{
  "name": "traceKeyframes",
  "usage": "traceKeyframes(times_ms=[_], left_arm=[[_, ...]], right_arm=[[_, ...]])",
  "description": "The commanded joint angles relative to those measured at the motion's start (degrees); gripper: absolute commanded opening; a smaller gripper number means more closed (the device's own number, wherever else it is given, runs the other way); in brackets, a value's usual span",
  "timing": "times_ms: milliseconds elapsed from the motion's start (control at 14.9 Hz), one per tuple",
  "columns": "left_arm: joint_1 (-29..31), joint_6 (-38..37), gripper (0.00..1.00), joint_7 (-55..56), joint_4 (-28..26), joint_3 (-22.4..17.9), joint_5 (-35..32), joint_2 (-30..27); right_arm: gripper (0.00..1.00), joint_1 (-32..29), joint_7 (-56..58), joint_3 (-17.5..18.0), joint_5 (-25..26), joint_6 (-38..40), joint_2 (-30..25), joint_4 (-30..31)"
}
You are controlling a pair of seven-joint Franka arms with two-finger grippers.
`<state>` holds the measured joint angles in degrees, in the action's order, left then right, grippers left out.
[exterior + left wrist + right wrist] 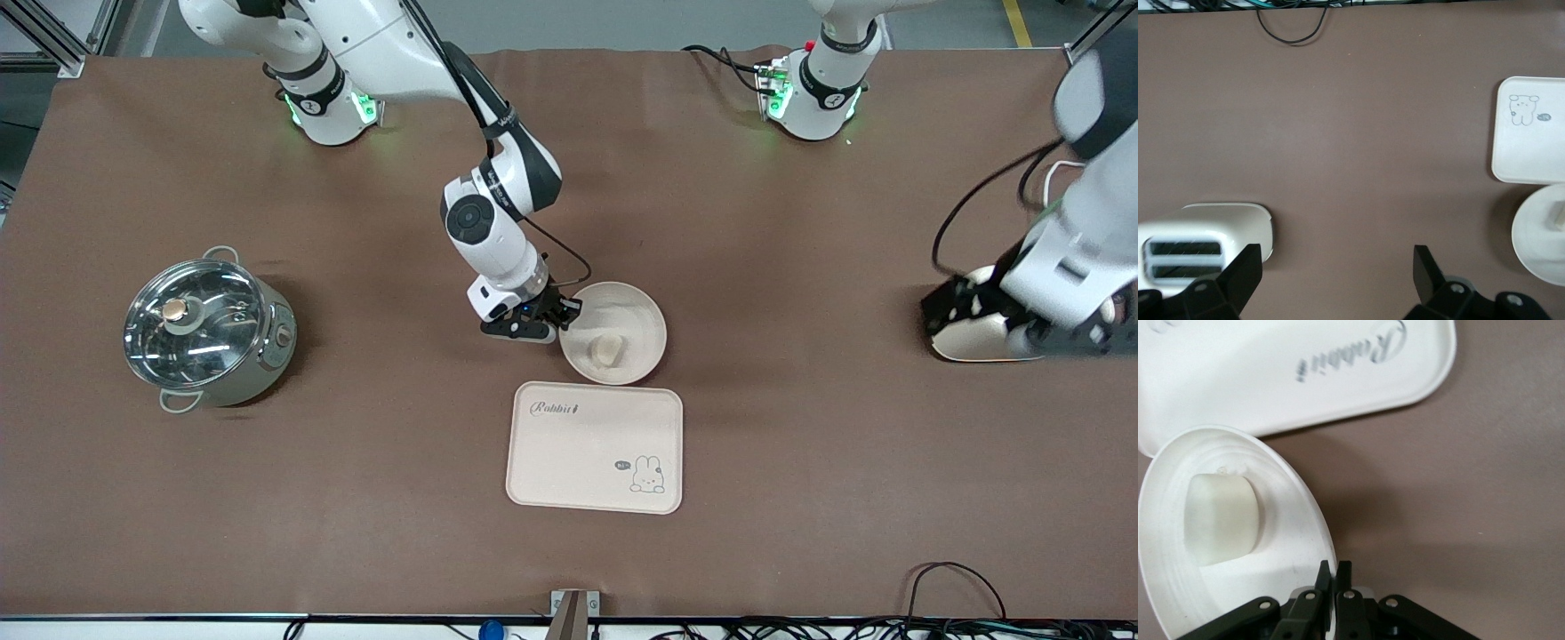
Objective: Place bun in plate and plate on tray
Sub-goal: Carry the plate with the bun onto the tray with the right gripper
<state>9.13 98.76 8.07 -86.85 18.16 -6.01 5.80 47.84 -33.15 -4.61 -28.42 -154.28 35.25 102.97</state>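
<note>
Lifting the plate (633,313) onto the tray (594,447) is the step in hand. The tray lies nearest the front camera; the plate sits just beside its farther edge, apart from it, with the bun (609,348) already resting in it. The right gripper (1334,577) is clenched on the plate's rim at the side toward the right arm's end of the table. Keep the plate level so the bun does not roll, raise the rim clear of the tray's lip, and set it down centred. The left gripper (1338,263) moves with fingers spread over a white toaster (1205,243) at its end. A brown cloth (800,427) covers the table; a lidded steel pot (206,327) stands toward the right arm's end.
</note>
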Motion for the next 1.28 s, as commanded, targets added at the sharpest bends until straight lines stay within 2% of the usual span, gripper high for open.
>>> traceKeyframes(times_ms=[0, 134, 269, 538, 739, 1076, 1210], left_arm=[[0.45, -2.17, 1.0, -1.82, -2.18, -0.05, 0.91, -4.39], [2.02, -2.26, 1.0, -5.5, -2.09, -0.23, 1.08, -4.3], [3.7, -2.26, 1.0, -10.07, -1.91, -0.84, 4.23, -4.39], [-4.71, -4.36, 1.0, -10.19, -0.69, -10.14, 4.78, -4.3], [-10.17, -5.33, 1.0, -10.01, 1.95, -14.55, 3.9, -4.04], [-11.77, -5.42, 1.0, -7.2, 1.43, -14.73, 3.63, -4.48], [-11.42, -7.69, 1.0, -6.76, 1.51, -14.47, 4.07, -4.57]], right_arm=[[0.01, -2.22, 1.07, 0.48, -2.08, 0.65, -0.98, -3.02], [0.01, -5.02, 0.9, 0.57, -2.16, 1.52, 4.36, -11.26], [0.01, -7.13, 0.81, 0.48, -1.99, 8.17, 9.55, -19.7], [0.01, -12.76, 2.29, 0.48, -1.55, 13.56, 18.34, -33.78], [0.01, -15.14, 5.37, 0.48, -1.55, 13.39, 22.74, -37.84], [0.01, -14.79, 6.08, 0.39, -1.46, 13.74, 24.42, -38.2], [0.01, -14.96, 6.87, 0.39, -1.46, 13.74, 24.42, -38.02]])
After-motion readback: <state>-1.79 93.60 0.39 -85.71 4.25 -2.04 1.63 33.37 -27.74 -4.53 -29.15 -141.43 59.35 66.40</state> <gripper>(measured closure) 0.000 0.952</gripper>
